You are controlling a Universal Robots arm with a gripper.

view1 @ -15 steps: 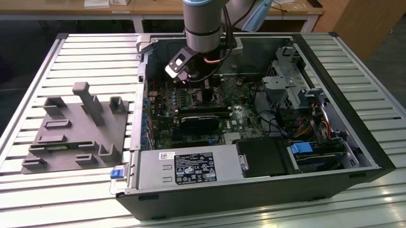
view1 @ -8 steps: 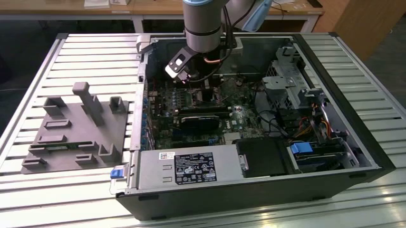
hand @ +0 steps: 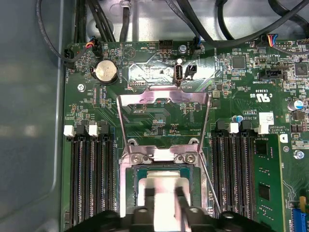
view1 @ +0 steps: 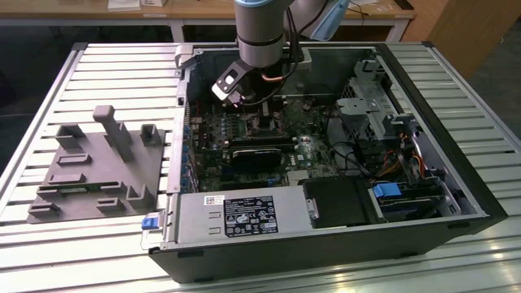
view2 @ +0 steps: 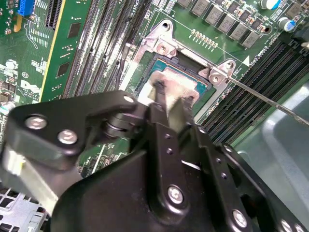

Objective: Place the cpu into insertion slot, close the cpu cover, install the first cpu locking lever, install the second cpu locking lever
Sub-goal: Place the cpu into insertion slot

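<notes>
End effector [view2: 171, 102] above cpu [view2: 175, 79], at insertion slot [view2: 166, 61]

In the exterior view an open case [view1: 460, 159] sits on a slatted table [view1: 122, 67] — a grey fixture [view1: 89, 177] at its 9 o'clock, a power supply [view1: 244, 215] inside toward 6. The first wrist view shows a green board [hand: 241, 92] with a coin battery [hand: 105, 71] and memory slots [hand: 91, 179].

Matt, faintly brushed silver-grey metal on the cpu [view2: 178, 81]. Thin, bright, smooth sheet metal for the cpu cover [hand: 164, 98]. Same silvery shine framing the insertion slot [view2: 164, 47]. Matt black casing on the gripper [view2: 173, 99], with glossy steel screw heads [view2: 174, 194]. Lacquer-glossy green motherboard [hand: 231, 87]. Pale ribbed metal table [view1: 122, 67]. Dull grey plastic fixture [view1: 97, 165] at the exterior view's left.
</notes>
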